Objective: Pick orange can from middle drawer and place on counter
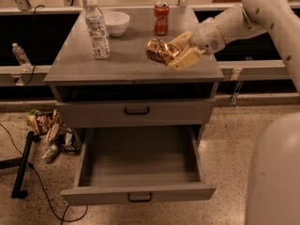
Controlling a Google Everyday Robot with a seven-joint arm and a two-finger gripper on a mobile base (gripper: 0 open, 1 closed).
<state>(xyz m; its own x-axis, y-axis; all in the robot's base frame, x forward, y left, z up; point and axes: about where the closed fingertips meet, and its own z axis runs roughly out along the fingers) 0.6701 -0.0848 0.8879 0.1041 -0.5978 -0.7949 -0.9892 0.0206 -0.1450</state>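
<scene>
Gripper [177, 55] clamps the orange can [158, 50] — gold-brown mottled, tilted sideways — over the counter [117, 67].

There are two drink cans: one small orange can [161, 51] with brown spots and one red cola can [161, 18]. There are two clear plastic water bottles, one [97, 28] on the grey tabletop [126, 67] and one [21, 55] on the left ledge. There is one round white bowl [116, 23]. There are two grey drawers, the top drawer [136, 111] and the middle drawer [140, 197]. There is one cream tool [172, 55], over the tabletop's right side, gripping the orange can.
</scene>
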